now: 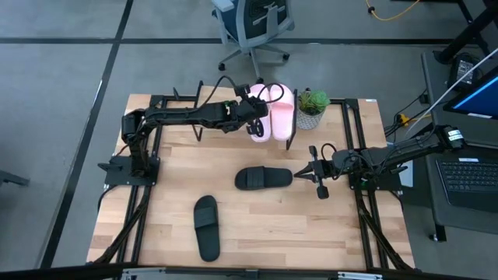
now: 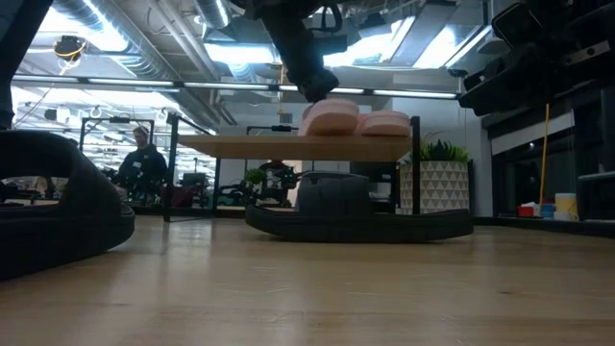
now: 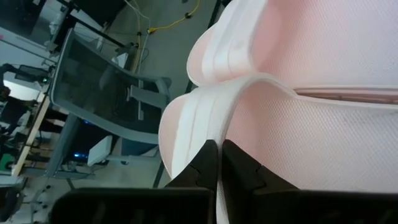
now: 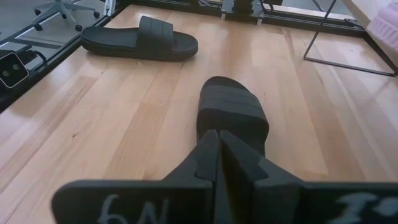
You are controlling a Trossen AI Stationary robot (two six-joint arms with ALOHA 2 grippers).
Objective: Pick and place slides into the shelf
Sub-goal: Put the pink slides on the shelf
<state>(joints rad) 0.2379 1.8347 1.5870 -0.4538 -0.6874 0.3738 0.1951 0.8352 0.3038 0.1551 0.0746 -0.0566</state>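
Two pale pink slides (image 1: 282, 110) lie side by side on the right end of the shelf's plank top (image 2: 250, 146); they also show in the low view (image 2: 356, 120). My left gripper (image 1: 255, 117) is shut at the left pink slide (image 3: 323, 137). One black slide (image 1: 263, 178) lies on its sole mid-table, another black slide (image 1: 206, 225) lies near the front. My right gripper (image 1: 302, 174) is shut, level above the tabletop, just right of the middle black slide (image 4: 231, 112) and apart from it. My left gripper's shut fingertips (image 3: 211, 152) lie against the edge of the left pink slide's strap (image 3: 205, 118), coming from the table's left and slanting down. The slide rests on the shelf top beside the other pink one. Whether any of the strap lies between the fingers I cannot tell.
A small potted plant (image 1: 311, 109) stands right of the shelf at the table's far edge. An office chair (image 1: 253, 27) stands beyond the table. A person (image 2: 144, 159) shows far back in the room. Bare wood lies at the table's front right.
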